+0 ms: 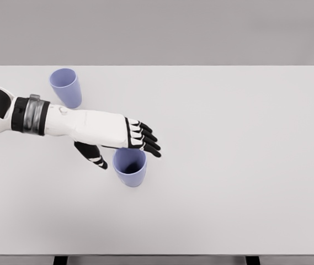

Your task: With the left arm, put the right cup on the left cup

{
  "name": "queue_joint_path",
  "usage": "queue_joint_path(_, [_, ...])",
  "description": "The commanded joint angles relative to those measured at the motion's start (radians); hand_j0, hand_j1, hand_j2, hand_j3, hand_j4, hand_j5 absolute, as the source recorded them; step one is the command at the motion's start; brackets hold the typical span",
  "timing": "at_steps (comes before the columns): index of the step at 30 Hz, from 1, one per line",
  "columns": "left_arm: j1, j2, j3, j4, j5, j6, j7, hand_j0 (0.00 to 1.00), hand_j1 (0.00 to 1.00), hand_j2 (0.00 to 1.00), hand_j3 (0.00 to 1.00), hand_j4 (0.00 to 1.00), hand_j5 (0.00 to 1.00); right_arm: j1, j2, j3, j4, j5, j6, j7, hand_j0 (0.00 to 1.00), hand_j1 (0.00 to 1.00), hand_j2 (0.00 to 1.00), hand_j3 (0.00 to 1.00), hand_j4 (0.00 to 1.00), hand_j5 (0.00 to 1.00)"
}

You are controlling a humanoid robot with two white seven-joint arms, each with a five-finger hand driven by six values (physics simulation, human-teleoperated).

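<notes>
Two lavender cups stand upright on the white table (239,138). One cup (66,86) is at the far left near the back edge. The other cup (129,167) is nearer the front, left of the middle. My left hand (124,149) reaches in from the left edge and hovers at this nearer cup's rim. Its fingers (145,138) stretch over the far side of the rim and the thumb (93,156) points down to the cup's left. The hand is open and holds nothing. My forearm passes just in front of the far cup.
The table's front edge runs along the bottom of the view, with two dark legs (60,260) showing beneath it. A plain grey wall is behind the table.
</notes>
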Motion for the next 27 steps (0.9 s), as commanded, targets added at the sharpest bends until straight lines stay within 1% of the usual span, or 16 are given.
queue_joint_path(1, [0.000, 0.001, 0.003, 0.027, -0.037, 0.003, 0.001, 1.00, 1.00, 1.00, 1.00, 1.00, 1.00, 0.000, 0.000, 0.000, 0.000, 0.000, 0.000, 0.000, 1.00, 1.00, 1.00, 1.00, 1.00, 1.00])
queue_joint_path(6, [0.000, -0.022, 0.002, 0.056, -0.042, 0.003, 0.003, 1.00, 1.00, 1.00, 1.00, 1.00, 1.00, 0.000, 0.000, 0.000, 0.000, 0.000, 0.000, 0.000, 1.00, 1.00, 1.00, 1.00, 1.00, 1.00])
queue_joint_path(8, [0.035, -0.035, 0.011, 0.076, -0.044, 0.003, 0.003, 1.00, 1.00, 1.00, 1.00, 1.00, 1.00, 0.000, 0.000, 0.000, 0.000, 0.000, 0.000, 0.000, 1.00, 1.00, 1.00, 1.00, 1.00, 1.00])
queue_joint_path(15, [0.069, -0.058, 0.017, 0.083, -0.070, 0.003, 0.004, 1.00, 1.00, 1.00, 1.00, 1.00, 1.00, 0.000, 0.000, 0.000, 0.000, 0.000, 0.000, 0.000, 1.00, 1.00, 1.00, 1.00, 1.00, 1.00])
queue_joint_path(25, [0.071, -0.068, 0.017, 0.086, -0.070, 0.003, 0.004, 1.00, 1.00, 1.00, 1.00, 1.00, 1.00, 0.000, 0.000, 0.000, 0.000, 0.000, 0.000, 0.000, 1.00, 1.00, 1.00, 1.00, 1.00, 1.00])
queue_joint_path(27, [0.071, -0.069, 0.017, 0.101, -0.071, 0.003, 0.004, 1.00, 1.00, 1.00, 1.00, 1.00, 1.00, 0.000, 0.000, 0.000, 0.000, 0.000, 0.000, 0.000, 1.00, 1.00, 1.00, 1.00, 1.00, 1.00])
